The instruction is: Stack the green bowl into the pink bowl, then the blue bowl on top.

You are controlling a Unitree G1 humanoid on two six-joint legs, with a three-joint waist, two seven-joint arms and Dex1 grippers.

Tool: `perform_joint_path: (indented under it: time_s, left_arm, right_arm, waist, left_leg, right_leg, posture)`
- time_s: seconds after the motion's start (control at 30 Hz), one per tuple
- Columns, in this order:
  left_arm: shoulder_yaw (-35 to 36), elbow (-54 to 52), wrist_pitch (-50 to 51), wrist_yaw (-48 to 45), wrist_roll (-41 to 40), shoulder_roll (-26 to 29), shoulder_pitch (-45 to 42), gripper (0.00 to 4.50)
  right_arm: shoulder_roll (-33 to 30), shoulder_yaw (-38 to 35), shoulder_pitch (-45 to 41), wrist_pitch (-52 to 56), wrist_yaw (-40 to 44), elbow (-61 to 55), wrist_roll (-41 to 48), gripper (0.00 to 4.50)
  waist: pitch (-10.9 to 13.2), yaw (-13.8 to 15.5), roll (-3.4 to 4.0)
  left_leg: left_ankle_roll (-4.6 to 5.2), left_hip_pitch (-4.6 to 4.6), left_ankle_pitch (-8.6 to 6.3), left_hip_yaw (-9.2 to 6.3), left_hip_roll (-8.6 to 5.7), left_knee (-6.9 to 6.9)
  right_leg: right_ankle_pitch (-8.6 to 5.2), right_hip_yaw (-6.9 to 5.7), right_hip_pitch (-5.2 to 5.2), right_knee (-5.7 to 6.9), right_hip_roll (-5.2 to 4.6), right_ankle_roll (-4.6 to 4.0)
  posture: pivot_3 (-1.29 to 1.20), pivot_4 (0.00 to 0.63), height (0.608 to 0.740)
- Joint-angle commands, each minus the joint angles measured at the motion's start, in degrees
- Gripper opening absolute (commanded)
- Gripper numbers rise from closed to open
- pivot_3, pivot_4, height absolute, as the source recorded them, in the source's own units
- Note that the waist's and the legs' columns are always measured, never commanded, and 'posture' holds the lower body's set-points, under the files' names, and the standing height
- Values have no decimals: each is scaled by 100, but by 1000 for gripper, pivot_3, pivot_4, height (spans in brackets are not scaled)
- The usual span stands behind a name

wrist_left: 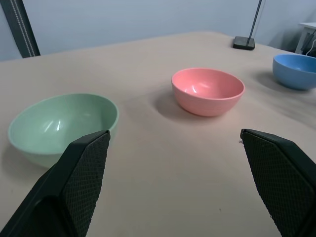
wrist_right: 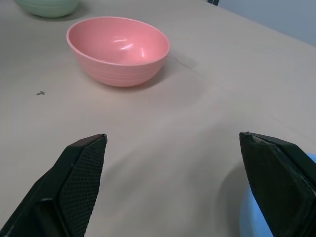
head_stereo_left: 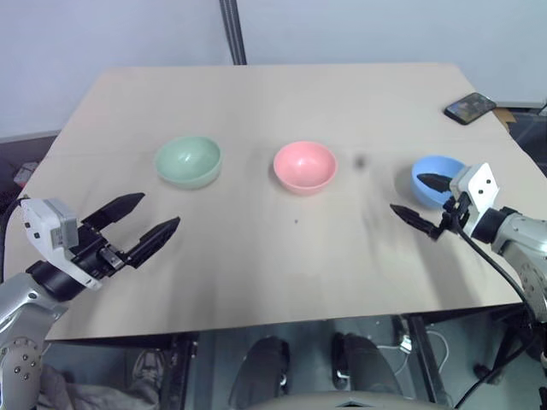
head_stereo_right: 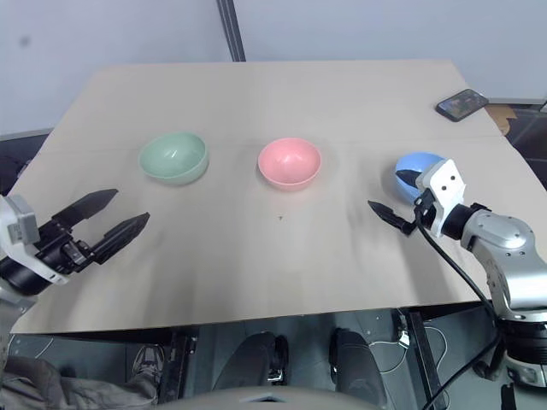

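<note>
With both the left claw (head_stereo_left: 144,224) and right claw (head_stereo_left: 421,202) released and empty, the green bowl (head_stereo_left: 188,161) looked light, rigid and slippery, best pinched across its thin rim.

Tan table (head_stereo_left: 256,265); dark phone (head_stereo_left: 469,108) at its far corner.

On my left-eye feed I see a light tan tabletop (head_stereo_left: 282,256) with three small smooth bowls in a row, each standing apart: the pale mint-green bowl (head_stereo_left: 188,161) on the left, the salmon-pink bowl (head_stereo_left: 304,166) in the middle, the sky-blue bowl (head_stereo_left: 433,177) on the right; all three sit upright and empty; my left gripper (head_stereo_left: 143,219) hovers near the green bowl, black fingers spread wide; my right gripper (head_stereo_left: 424,200) hangs just beside the blue bowl, fingers likewise apart, one overlapping the bowl's rim; a dark phone (head_stereo_left: 470,108) lies at the far right corner.
</note>
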Motion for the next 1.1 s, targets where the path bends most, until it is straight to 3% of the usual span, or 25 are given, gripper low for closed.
perform_joint_path:
  time_s: [0.03,0.23,0.37,0.5,0.73,0.87,1.03,1.1]
  left_arm:
    - [25,-199,-25,96,-7,65,-87,4476]
    - [-43,-262,10,119,-100,28,-146,4476]
    - [35,-179,-85,-404,-328,69,-72,4476]
    - [118,-72,-230,-885,-230,158,147,4476]
    - [141,-286,-402,-920,-74,12,475,4476]
    - [230,-494,-415,-789,-100,-132,736,4500]
    - [295,-605,-431,-687,-146,-210,879,4500]
    - [294,-627,-425,-645,-165,-226,886,4500]
  right_arm:
    - [35,85,-194,-292,-4,4,-142,4500]
    - [228,582,-641,-751,156,317,-456,4500]
    - [458,1566,-1293,-1503,544,898,-1170,4500]
    - [1073,2536,-2263,-2358,721,2108,-1980,4500]
    - [1907,2934,-3617,-3254,316,4266,-2774,4500]
    - [2034,2932,-3914,-3597,252,4829,-2938,3292]
    - [1963,3006,-3865,-3991,421,4858,-3133,691]
    - [1958,3000,-3827,-4032,472,4763,-3166,25]
  waist:
    - [0,-2,0]
    - [0,-10,0]
    - [0,-61,0]
    - [0,-140,-1]
    - [2,-134,0]
    - [1,-146,-2]
    - [3,-173,1]
    - [3,-175,3]
  left_leg:
    - [0,0,0,0,0,0]
    - [-2,0,1,1,0,0]
    - [-3,4,2,4,1,0]
    - [-5,6,3,5,3,0]
    - [-9,-4,6,5,0,0]
    - [-9,-8,5,1,-8,0]
    - [-13,-8,7,1,-2,-3]
    - [-17,-4,10,0,1,-3]
  right_leg:
    - [0,0,0,0,0,0]
    - [0,1,0,0,2,0]
    - [0,3,0,2,6,0]
    - [0,1,0,3,8,0]
    - [2,2,-8,5,2,-4]
    - [3,1,-8,2,-9,-5]
    - [3,2,-11,5,-18,-7]
    - [4,1,-10,8,-17,-8]
  posture:
    - [0,150,740]
    - [0,150,740]
    - [0,150,740]
    - [0,150,740]
    - [0,150,740]
    - [0,150,740]
    - [0,150,740]
    - [0,150,740]
